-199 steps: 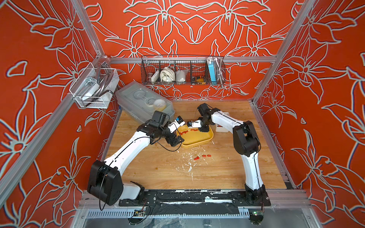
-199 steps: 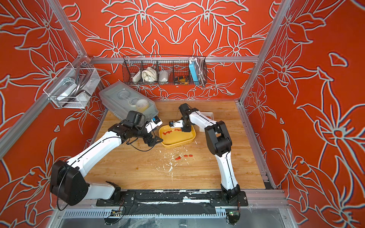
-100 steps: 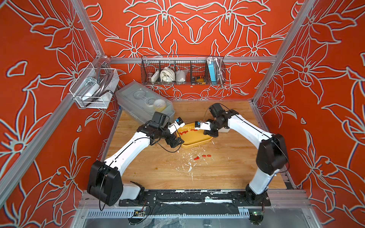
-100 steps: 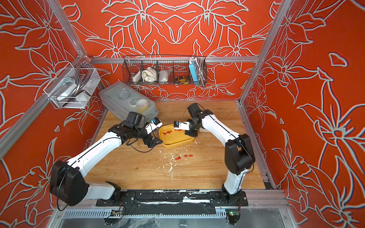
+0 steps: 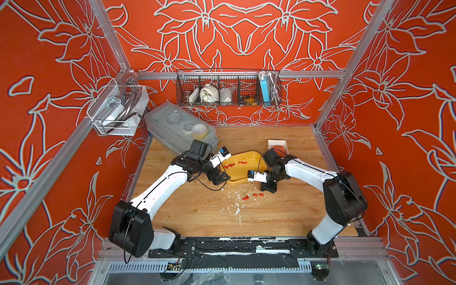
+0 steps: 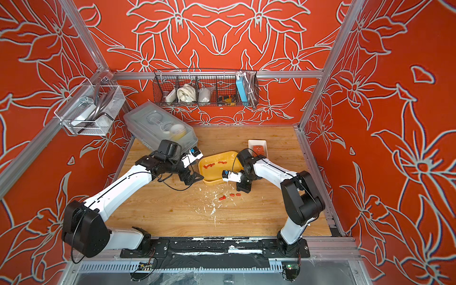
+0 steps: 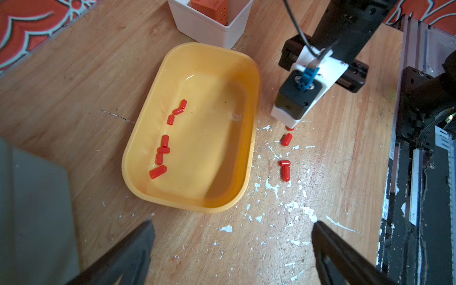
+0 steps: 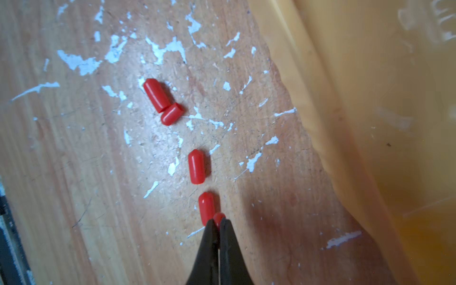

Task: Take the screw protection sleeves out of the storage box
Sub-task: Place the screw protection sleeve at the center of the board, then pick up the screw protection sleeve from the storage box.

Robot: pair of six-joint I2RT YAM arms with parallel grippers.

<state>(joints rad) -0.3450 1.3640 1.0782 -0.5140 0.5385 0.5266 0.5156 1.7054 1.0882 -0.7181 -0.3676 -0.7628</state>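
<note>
In both top views the storage box (image 5: 240,172) sits mid-tabletop (image 5: 197,209), with screw protection sleeves (image 5: 237,163) scattered inside toward its far left. More sleeves (image 5: 254,195) lie loose on the tabletop just near of the box. The left gripper (image 5: 222,179) hangs at the box's near-left corner. The right gripper (image 5: 267,190) points down beside the near-right corner. A white bin (image 5: 277,143) stands far-right of the box. Left wrist view: left jaws wide apart over bare tabletop just short of the box. Seven sleeves counted inside, and the bin holds an orange block (image 7: 209,6). Right wrist view: right jaws clamped at their tips on one screw protection sleeve (image 8: 218,217). Four others lie loose alongside, near the box wall.
</note>
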